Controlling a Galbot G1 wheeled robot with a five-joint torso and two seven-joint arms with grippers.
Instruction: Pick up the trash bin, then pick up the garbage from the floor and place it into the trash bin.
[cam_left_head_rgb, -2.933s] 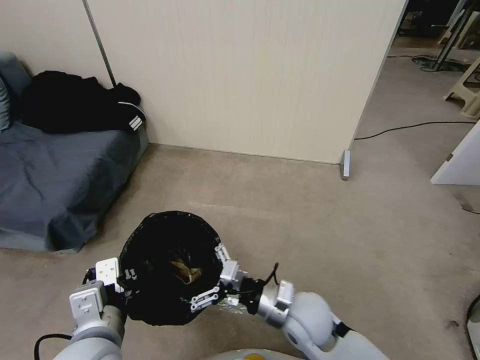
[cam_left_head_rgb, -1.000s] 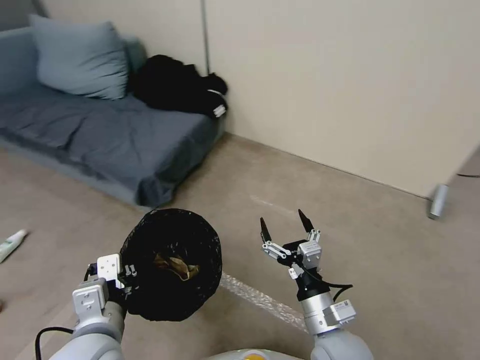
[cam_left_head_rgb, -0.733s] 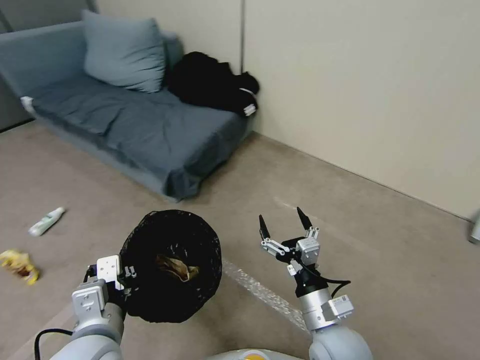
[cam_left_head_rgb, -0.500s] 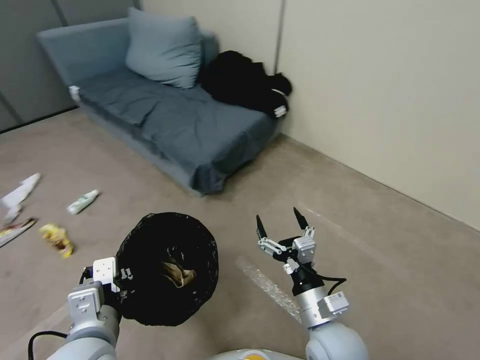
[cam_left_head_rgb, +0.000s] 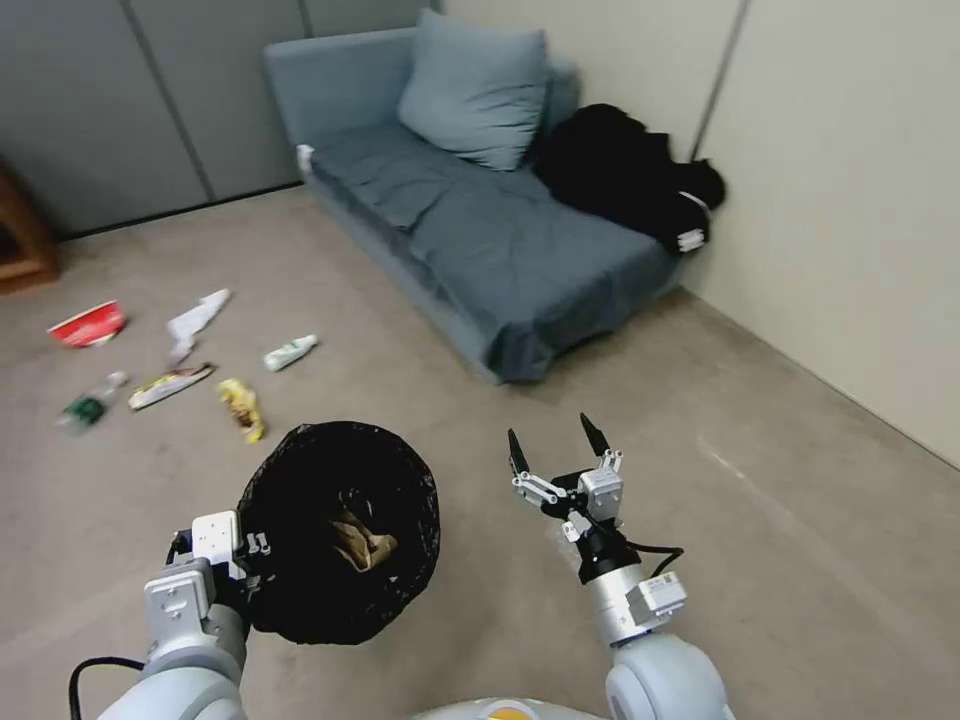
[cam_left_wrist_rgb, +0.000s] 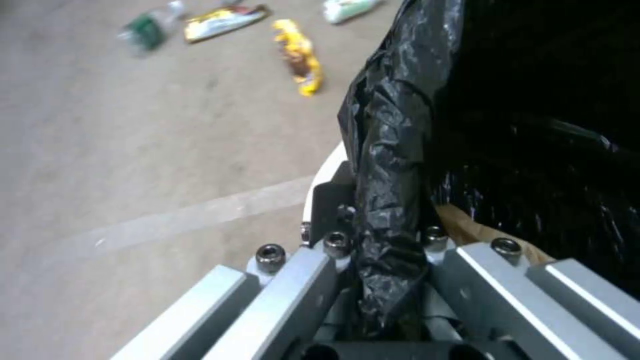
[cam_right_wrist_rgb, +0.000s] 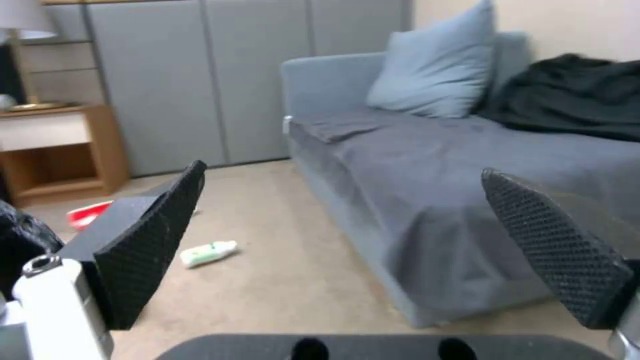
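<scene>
Head view: the left gripper (cam_left_head_rgb: 248, 552) has its jaws closed on the left rim of the trash bin (cam_left_head_rgb: 338, 532), holding it off the floor with the mouth facing up. I judge that this keeps the bin ready to take litter without being set down. A brown scrap lies in the liner. The right gripper (cam_left_head_rgb: 558, 452) hangs at about 3 o'clock from the bin, fingertips up, jaws spread wide and empty, free to pick. The garbage lies well apart from both, toward 10 and 11 o'clock: a yellow wrapper (cam_left_head_rgb: 243, 407) nearest the bin, then a flat snack wrapper (cam_left_head_rgb: 168, 385), a white bottle (cam_left_head_rgb: 290, 352), a crumpled tissue (cam_left_head_rgb: 196, 318), a green-labelled bottle (cam_left_head_rgb: 88, 405) and a red cup (cam_left_head_rgb: 88, 324). A sofa (cam_left_head_rgb: 500, 230) stands at 12 o'clock.

Left wrist view: the black liner (cam_left_wrist_rgb: 390, 165) is pinched between the jaws over the white rim, so the hold is on the rim and liner together. The yellow wrapper (cam_left_wrist_rgb: 300, 56) lies on the floor beyond.

Right wrist view: the two black fingertips (cam_right_wrist_rgb: 157, 235) stand far apart with nothing between them. The white bottle (cam_right_wrist_rgb: 208, 253) lies on the floor ahead, nearer the left-hand pad as shown, and the red cup (cam_right_wrist_rgb: 88, 214) farther off.
</scene>
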